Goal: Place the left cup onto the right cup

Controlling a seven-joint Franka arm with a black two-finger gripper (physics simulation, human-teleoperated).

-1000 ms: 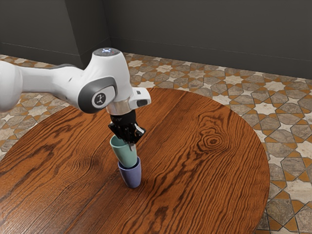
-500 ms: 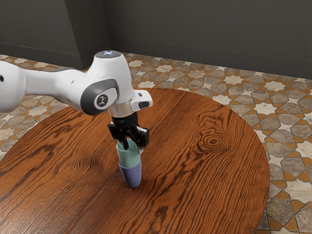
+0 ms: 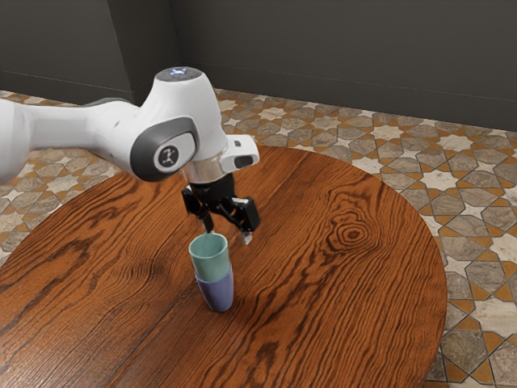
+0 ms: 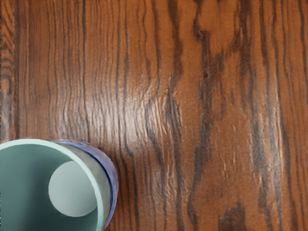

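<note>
Teal cup (image 3: 208, 257) sits nested upright in the blue cup (image 3: 216, 294). In the exterior view you see only its upper part standing out above the blue rim. The blue cup stands on the round wooden table (image 3: 347, 307), toward the exterior view's left of the table's middle.

Your gripper (image 3: 229, 229) hangs just above the teal cup's rim, offset a little toward the exterior view's right. Its fingers are spread wide with nothing between them. As far as you can judge from this angle, neither fingertip touches the cup. The white arm (image 3: 97, 137) enters from the exterior view's left and bends down at the wrist. Patterned tile floor (image 3: 452, 162) surrounds the table, with a dark wall (image 3: 339, 40) behind.

Wrist view: you see the teal cup (image 4: 29, 192) from above, its mouth open toward the camera and its pale round bottom visible inside. A thin crescent of the blue cup (image 4: 110, 175) shows along its outer side, so the two are nearly concentric. Beside the pair, the table (image 4: 202, 96) shows reddish-brown grain with dark streaks. The cup pair lies off to one side of the hand, not straight under it.
</note>
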